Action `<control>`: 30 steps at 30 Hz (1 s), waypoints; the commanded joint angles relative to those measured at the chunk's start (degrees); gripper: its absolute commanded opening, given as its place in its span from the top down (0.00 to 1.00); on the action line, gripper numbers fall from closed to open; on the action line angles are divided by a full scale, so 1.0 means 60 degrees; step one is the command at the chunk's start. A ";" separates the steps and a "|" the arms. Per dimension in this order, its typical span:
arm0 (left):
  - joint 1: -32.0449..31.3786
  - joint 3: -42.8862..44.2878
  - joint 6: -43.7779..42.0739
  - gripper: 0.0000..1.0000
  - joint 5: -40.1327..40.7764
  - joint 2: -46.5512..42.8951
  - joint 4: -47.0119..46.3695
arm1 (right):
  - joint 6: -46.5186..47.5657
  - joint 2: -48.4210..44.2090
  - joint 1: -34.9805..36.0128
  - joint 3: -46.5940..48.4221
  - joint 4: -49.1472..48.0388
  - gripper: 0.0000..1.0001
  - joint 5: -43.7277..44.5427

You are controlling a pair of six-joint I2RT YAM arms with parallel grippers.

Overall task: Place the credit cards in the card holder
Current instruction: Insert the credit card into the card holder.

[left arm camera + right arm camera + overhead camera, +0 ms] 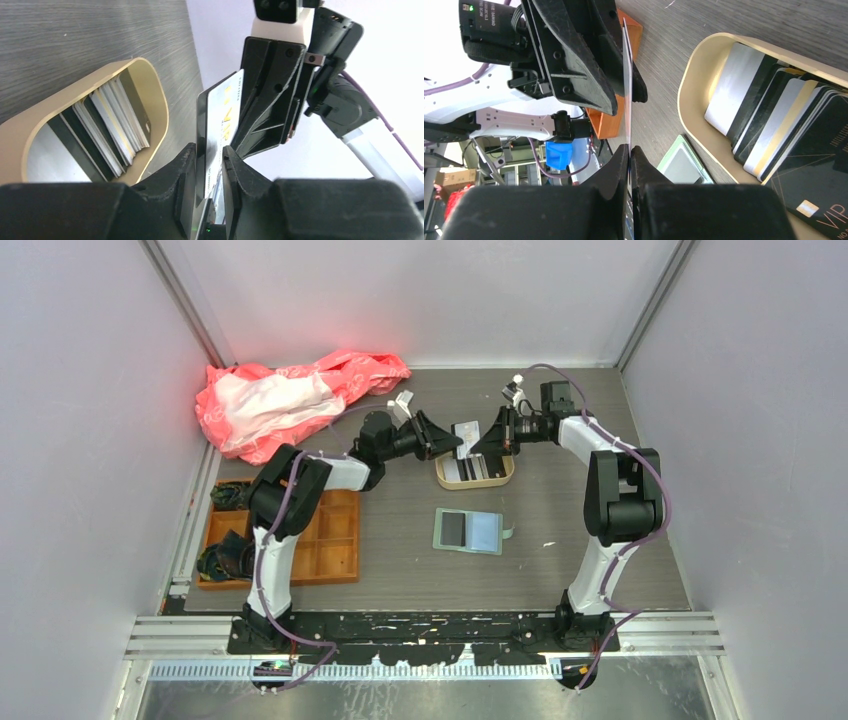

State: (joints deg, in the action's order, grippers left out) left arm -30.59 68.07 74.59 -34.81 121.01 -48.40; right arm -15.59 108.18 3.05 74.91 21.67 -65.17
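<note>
A white credit card (467, 432) is held upright in the air above the beige tray (500, 476), between both grippers. My right gripper (482, 443) is shut on one end of it; in the right wrist view its jaws (629, 149) pinch the thin card edge (626, 75). My left gripper (453, 444) is open around the other end; in the left wrist view (209, 150) the card (225, 110) lies against one finger with a gap to the other. Several dark and pale cards (110, 125) lie stacked in the tray. The green card holder (468, 530) lies open on the table, nearer the arms.
An orange compartment tray (325, 535) with dark items (225, 555) sits at the left. A pink and white plastic bag (290, 395) lies at the back left. The enclosure walls stand close on both sides.
</note>
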 commanded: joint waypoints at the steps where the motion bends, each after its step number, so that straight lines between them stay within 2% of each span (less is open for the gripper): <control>1: 0.0205 0.0044 0.0879 0.74 -0.0469 0.0092 -0.2264 | -0.0149 -0.0119 0.0034 -0.0076 -0.0471 0.93 -0.0549; 6: 0.0316 0.0011 0.1549 0.73 -0.0534 0.0414 -0.3235 | -0.0258 -0.0211 0.0035 -0.0200 -0.0700 0.93 -0.0817; 17: 0.0482 -0.0177 0.2192 0.82 -0.0513 0.0663 -0.4255 | -0.0390 -0.0235 0.0035 -0.0313 -0.0917 0.93 -0.0989; 30: 0.0514 -0.0507 0.2307 0.74 -0.1386 0.0772 -0.4677 | -0.0529 -0.0219 -0.0051 -0.0296 -0.1036 0.93 -0.1087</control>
State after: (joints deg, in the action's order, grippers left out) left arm -27.92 65.43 87.37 -39.66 125.47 -69.82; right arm -18.20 108.16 3.05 73.28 17.30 -71.11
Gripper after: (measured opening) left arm 0.254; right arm 0.085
